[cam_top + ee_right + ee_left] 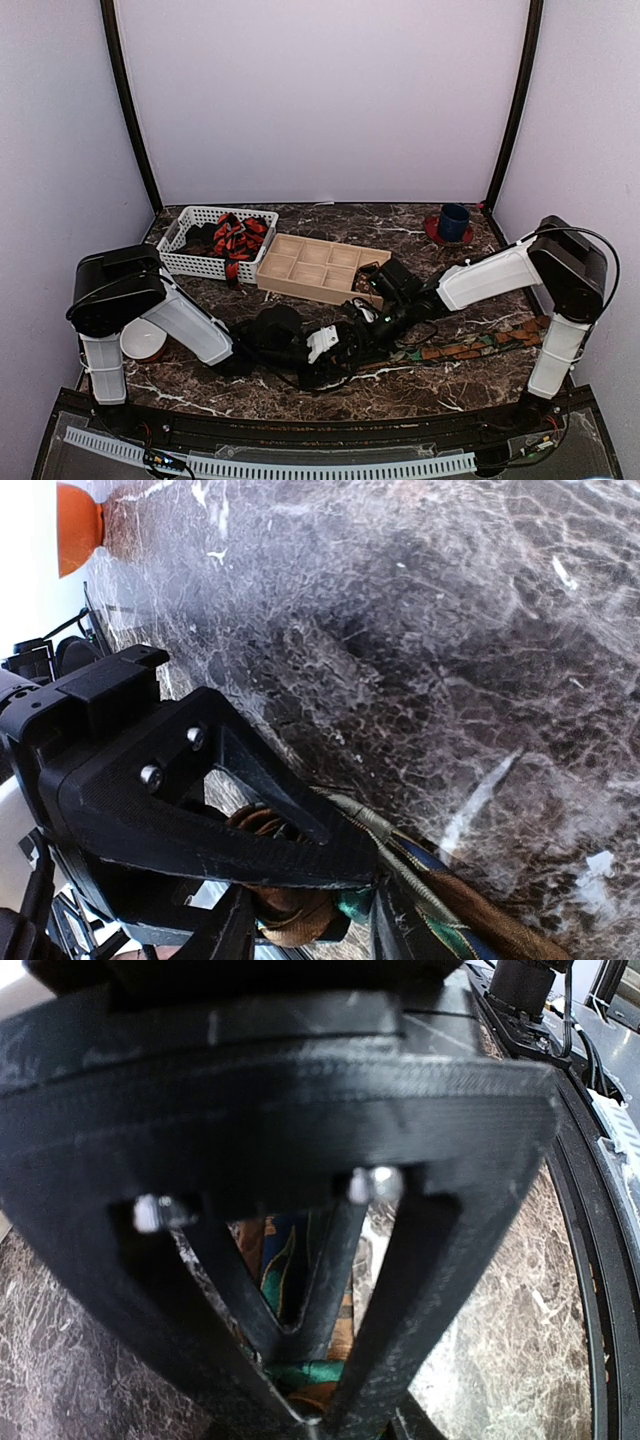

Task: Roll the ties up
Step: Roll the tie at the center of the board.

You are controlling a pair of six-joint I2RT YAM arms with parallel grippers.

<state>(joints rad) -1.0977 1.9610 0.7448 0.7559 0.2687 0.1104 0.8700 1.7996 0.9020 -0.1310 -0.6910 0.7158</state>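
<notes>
Left jaws nearly closed, pinching a rolled tie; how wide the right jaws stand cannot be told.
Left gripper (300, 1405) clamps the brown-orange, green-patched tie (275, 885) at its coiled end, with the right gripper (356, 327) close against it; the unrolled length trails off rightward from both. Beyond the jaws sit a wooden tray (310, 290), then a white basket (190, 262) holding more ties (238, 238).

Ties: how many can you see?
2 for sure: a brown-green tie lies on the table near the front; a red-black tie sits in the basket; dark cloth beside it may be more.
</notes>
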